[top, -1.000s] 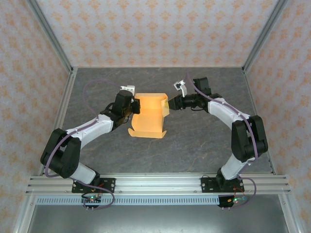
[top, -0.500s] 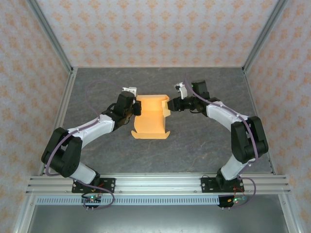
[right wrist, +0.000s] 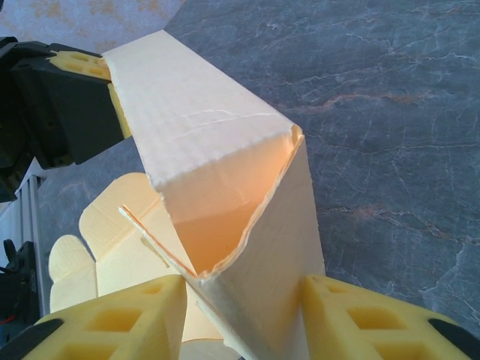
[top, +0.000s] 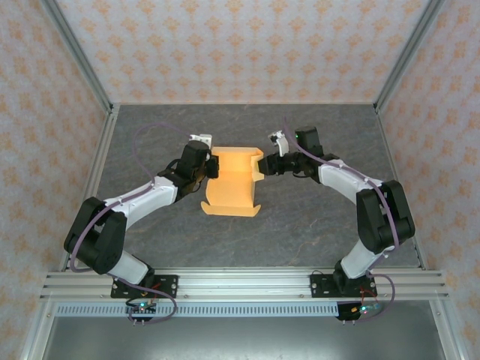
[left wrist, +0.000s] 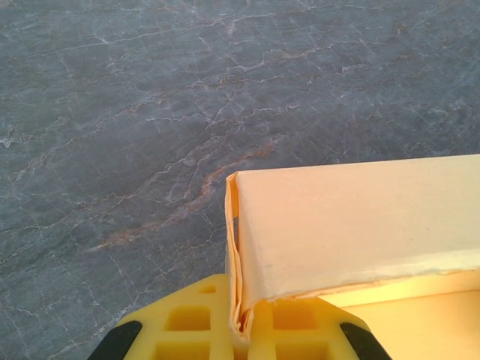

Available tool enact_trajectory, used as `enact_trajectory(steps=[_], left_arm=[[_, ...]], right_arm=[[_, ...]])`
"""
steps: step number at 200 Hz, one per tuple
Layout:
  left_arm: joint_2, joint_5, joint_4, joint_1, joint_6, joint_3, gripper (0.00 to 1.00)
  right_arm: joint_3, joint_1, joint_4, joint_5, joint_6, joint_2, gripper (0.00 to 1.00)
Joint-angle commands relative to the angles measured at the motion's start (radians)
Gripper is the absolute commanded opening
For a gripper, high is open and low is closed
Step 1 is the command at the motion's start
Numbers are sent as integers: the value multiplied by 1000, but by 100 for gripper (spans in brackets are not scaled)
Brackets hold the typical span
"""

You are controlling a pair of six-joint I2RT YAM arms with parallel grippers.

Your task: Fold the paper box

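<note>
The grey stone-patterned table carries the work. At centre frame sits the half-formed paper box. The left gripper pinches its left wall tight. The right gripper, jaws partway apart, stands around the folded right corner (card not clasped). Best to raise both walls evenly, since the loose tabs may snag.

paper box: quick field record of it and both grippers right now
paper box: orange-yellow card, partly folded, open on top, mid-table between the arms
left gripper: shut on the box's left edge, card pinched between its pads
right gripper: set around the box's right corner fold, not gripping it
table: grey marbled surface under the box
task state: folding unfinished
</note>
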Motion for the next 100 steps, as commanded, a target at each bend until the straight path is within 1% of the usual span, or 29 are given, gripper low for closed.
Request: enact_trajectory(steps=[1,26,62,87,100], left_arm=[[-21,25,17,-18,0,35,0],[-23,20,11,-18,-4,37,0],[-24,18,8,-20,-19,37,0],[-22,33,10,-19,-26,35,0],[-22,47,16,-18,-27,32,0]], right_arm=[[-9,9,27,-42,-31,-16,44],[-24,10,23,-40,-33,-22,46],[-67,10,91,-61,11,-29,49],[-79,9,122,-51,28,-32,48],[-81,10,147,-26,55,-29,45]])
